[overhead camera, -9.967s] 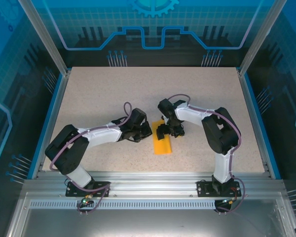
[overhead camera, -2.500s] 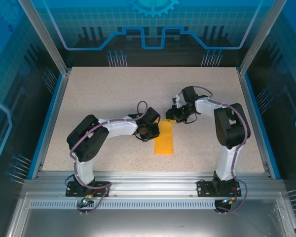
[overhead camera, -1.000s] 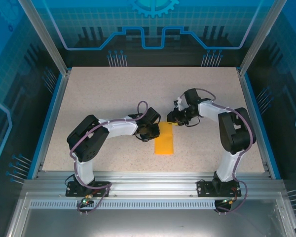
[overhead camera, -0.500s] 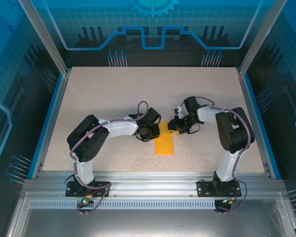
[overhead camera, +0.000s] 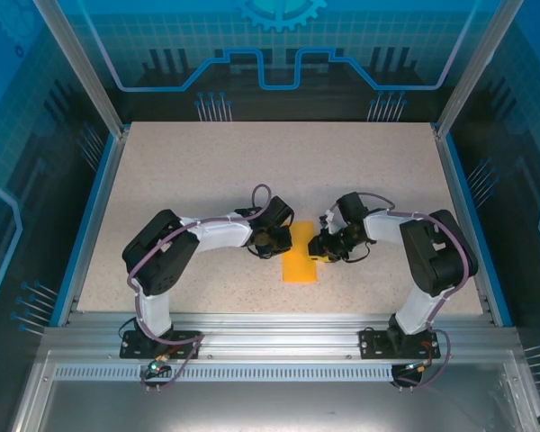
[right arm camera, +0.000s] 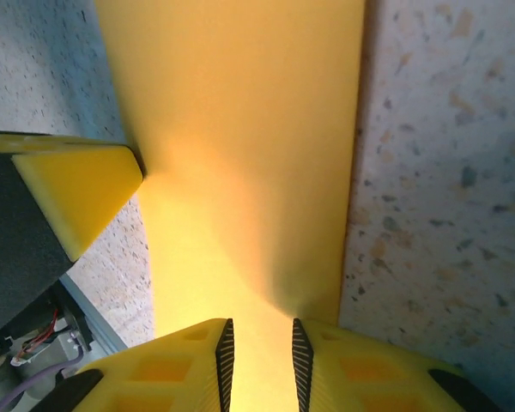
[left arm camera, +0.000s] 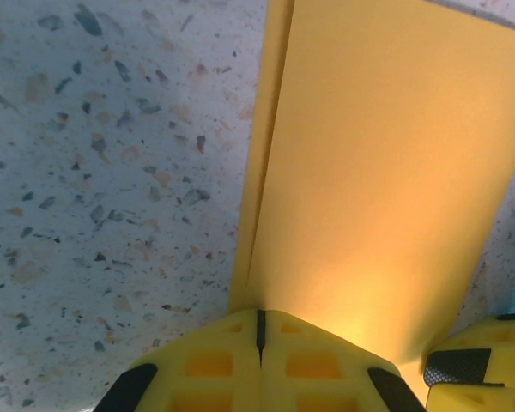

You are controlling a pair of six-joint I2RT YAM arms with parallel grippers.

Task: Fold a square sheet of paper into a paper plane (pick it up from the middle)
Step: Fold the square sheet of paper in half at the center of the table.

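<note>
1. Speckled, stone-look table lies under everything. The paper, folded to a narrow strip, rests flat on it near the front middle, between my two grippers
2. My left gripper is fully closed with nothing in it. Its joined tips press down on the strip's left side, just beside the long edge where a lower layer peeks out
3. My right gripper sits at the strip's right long edge, jaws a narrow slit apart with paper showing through the slit; I cannot tell whether it has hold of any
4. I judge the step to be pressing the fold along that right edge. To do it well, I should use the left tips as the anchor so the strip cannot slide, bring the right fingers low and flat, match edge to edge, then press from the middle outward
5. Thin paper will likely skate on this smooth top, and my two grippers work close together, so small, slow moves suit
6. A blue rim edges the table; metal posts and blue-lit patterned panels wall it in
</note>
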